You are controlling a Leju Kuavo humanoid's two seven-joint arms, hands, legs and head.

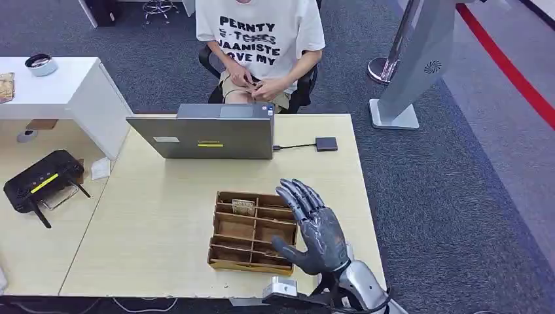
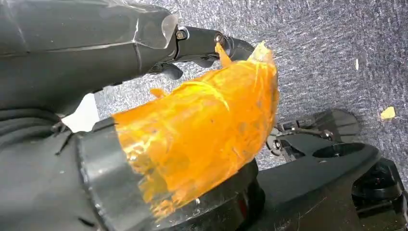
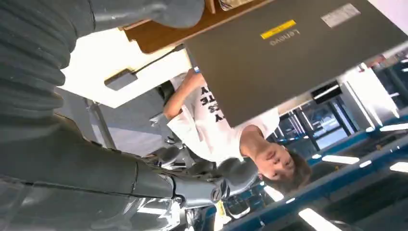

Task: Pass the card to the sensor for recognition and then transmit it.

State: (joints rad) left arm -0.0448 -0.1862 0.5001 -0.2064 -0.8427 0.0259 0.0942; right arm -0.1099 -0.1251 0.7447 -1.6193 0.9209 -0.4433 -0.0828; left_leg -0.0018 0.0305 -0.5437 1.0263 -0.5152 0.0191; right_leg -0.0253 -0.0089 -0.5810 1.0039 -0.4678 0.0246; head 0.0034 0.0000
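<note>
Right hand, fingers spread and holding nothing, hovers lower right over the wooden compartment tray; a clumsy reach for the tan card risks shoving it

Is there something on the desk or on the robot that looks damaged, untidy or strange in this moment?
One thing stands out: in the left wrist view, crumpled orange tape is wrapped roughly around part of the left hand, its edge torn and sticking up. On the desk, the wooden tray, laptop and open right hand look normal.
</note>
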